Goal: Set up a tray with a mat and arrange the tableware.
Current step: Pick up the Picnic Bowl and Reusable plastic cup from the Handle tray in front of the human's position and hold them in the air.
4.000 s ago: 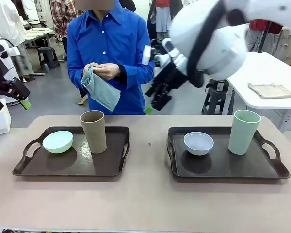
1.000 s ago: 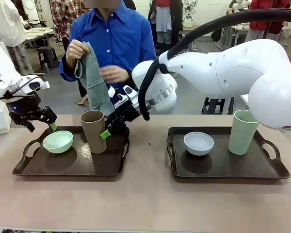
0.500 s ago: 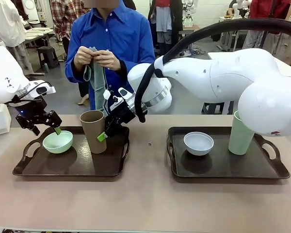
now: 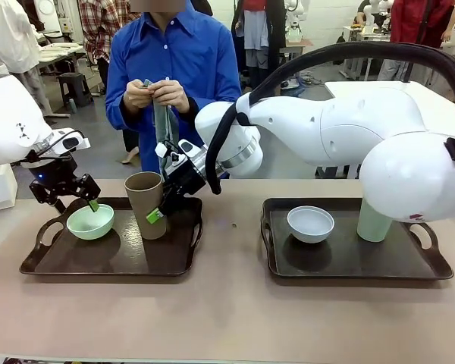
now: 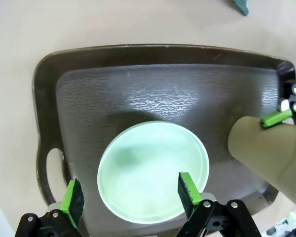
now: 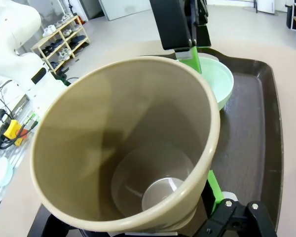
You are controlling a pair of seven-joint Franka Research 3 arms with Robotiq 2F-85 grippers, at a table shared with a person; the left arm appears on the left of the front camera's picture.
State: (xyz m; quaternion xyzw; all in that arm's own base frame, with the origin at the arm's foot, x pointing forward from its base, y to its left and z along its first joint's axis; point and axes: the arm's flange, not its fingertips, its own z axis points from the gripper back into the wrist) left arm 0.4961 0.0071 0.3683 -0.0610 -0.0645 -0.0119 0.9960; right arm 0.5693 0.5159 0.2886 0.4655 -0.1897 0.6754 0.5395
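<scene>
Grippers open over the left tray's bowl and cup

Left gripper [image 5: 129, 196]: jaws spread wide, holding nothing. It hangs fingers-down over the mint green bowl [image 5: 153, 170], and in its wrist view one green pad sits on each side of the bowl's near rim. I cannot tell whether either pad touches the rim. The left arm comes in low from the table's left edge, wrist bent down.

Right gripper [image 4: 164, 203]: jaws also wide, set around the brown cup [image 4: 142, 199]. One green pad [image 6: 214, 192] lies just beside the cup's outer wall, and the other finger is hidden behind the cup. Contact cannot be told. The cup stands upright on the tray. The right arm reaches across the middle to the left tray, elbow high over the right tray.

Count: 2 trays, 2 bowls, 2 cups.
- Left tray [image 4: 38, 262], dark brown with handles: mint green bowl at left, brown cup at right.
- Right tray [image 4: 349, 262]: pale blue-white bowl [image 4: 311, 223] at left, pale green cup [image 4: 373, 224] at right, partly behind the arm.

Both trays sit on the beige table [image 4: 227, 318]. Across it, a person's two hands [image 4: 155, 95] hold a grey-green cloth [image 4: 164, 125] hanging down
</scene>
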